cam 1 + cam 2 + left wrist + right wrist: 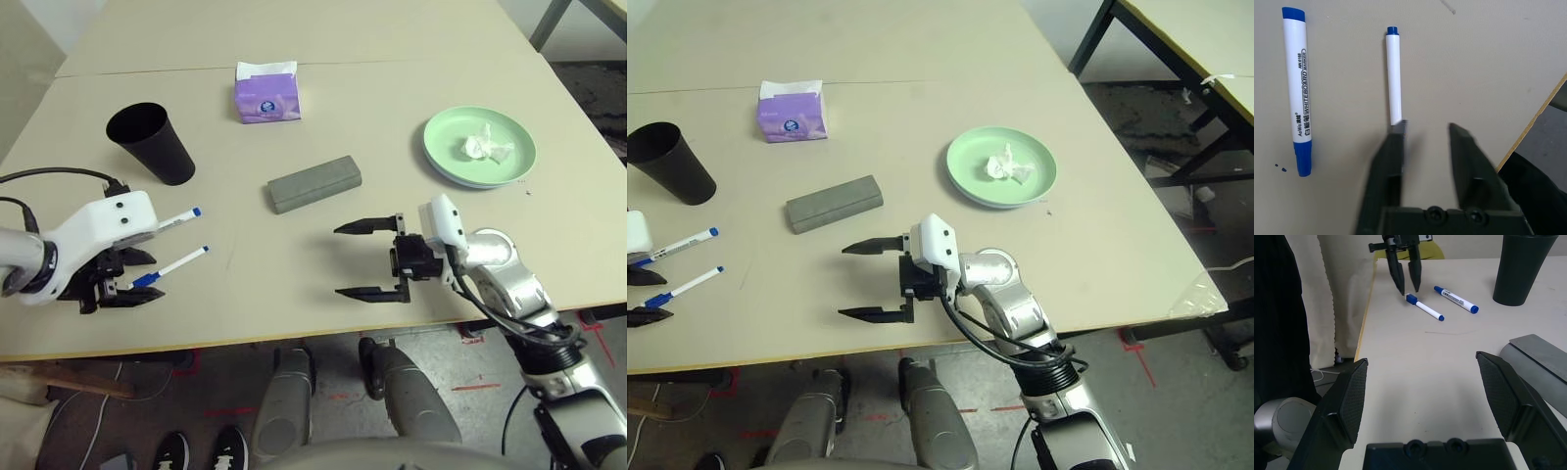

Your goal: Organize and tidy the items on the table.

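Marker with the slimmer barrel is lying on the tabletop, on the robot's side of the black cup, its capped end pointing toward the left arm and its tail pointing rightward and slightly outward. The left end effector, also on the robot's side of the cup, is reaching nearly along that long axis, standing partly open and gripping nothing, with the capped end lying by its fingertips, closer to the finger on the cup's side. The right end effector is standing wide open and empty, farther rightward from the cup, so the left is probably suiting this pickup better
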Robot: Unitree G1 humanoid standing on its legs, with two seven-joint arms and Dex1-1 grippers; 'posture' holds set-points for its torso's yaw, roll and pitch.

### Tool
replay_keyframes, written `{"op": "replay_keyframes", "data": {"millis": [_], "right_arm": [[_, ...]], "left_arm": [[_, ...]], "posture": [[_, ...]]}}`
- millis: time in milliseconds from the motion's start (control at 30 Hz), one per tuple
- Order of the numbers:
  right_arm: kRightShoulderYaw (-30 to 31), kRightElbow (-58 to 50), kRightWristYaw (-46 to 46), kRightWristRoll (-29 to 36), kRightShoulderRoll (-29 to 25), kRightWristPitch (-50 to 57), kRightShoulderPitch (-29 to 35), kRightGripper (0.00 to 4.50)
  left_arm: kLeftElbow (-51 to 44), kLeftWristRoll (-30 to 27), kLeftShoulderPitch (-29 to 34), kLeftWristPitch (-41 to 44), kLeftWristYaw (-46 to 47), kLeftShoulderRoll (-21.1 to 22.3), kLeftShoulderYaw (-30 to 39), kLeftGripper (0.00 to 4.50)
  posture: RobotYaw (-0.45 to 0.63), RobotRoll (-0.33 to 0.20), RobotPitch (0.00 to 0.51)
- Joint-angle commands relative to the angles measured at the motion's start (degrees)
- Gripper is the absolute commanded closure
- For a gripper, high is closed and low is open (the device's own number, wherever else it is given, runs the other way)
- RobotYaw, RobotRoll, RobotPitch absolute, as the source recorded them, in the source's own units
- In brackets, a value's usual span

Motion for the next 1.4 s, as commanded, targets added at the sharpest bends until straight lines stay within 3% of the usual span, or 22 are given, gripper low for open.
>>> {"op": "replay_keyframes", "data": {"millis": [33,67,433,600,900,1133,1400], "right_arm": [[0.32,-1.06,0.06,0.32,-0.53,0.31,0.71,0.00],[0.34,-1.05,0.06,0.32,-0.53,0.32,0.68,0.00],[0.95,-0.62,0.71,0.05,-0.58,0.06,0.44,0.00],[1.39,-0.50,0.83,-0.36,-0.52,-0.33,0.73,0.00],[1.93,0.08,0.39,-0.55,-0.07,-0.89,0.28,0.00],[1.87,-0.20,0.42,-0.45,-0.19,-0.69,0.26,0.00],[1.90,-0.06,0.53,-0.52,-0.26,-0.65,-0.13,0.00]], "left_arm": [[-0.30,-0.52,0.76,0.73,0.25,-0.04,-0.27,4.20],[-0.41,-0.61,0.89,0.86,0.32,-0.06,-0.15,4.47],[-1.44,-1.62,1.12,2.79,0.39,0.36,0.91,4.47],[-2.23,-2.13,0.99,3.77,-0.13,1.63,1.04,3.23],[-1.52,-3.41,-1.10,3.86,-1.48,4.06,0.04,0.05],[-0.26,-1.00,1.28,1.12,-0.66,3.81,-1.65,0.02],[3.01,0.77,-1.03,-2.27,2.05,2.54,-7.79,0.02]], "posture": [[-0.01,0.000,0.252],[-0.01,0.000,0.253],[0.00,0.000,0.253],[0.00,0.000,0.250],[0.00,0.000,0.255],[-0.01,0.000,0.257],[0.00,0.000,0.258]]}}
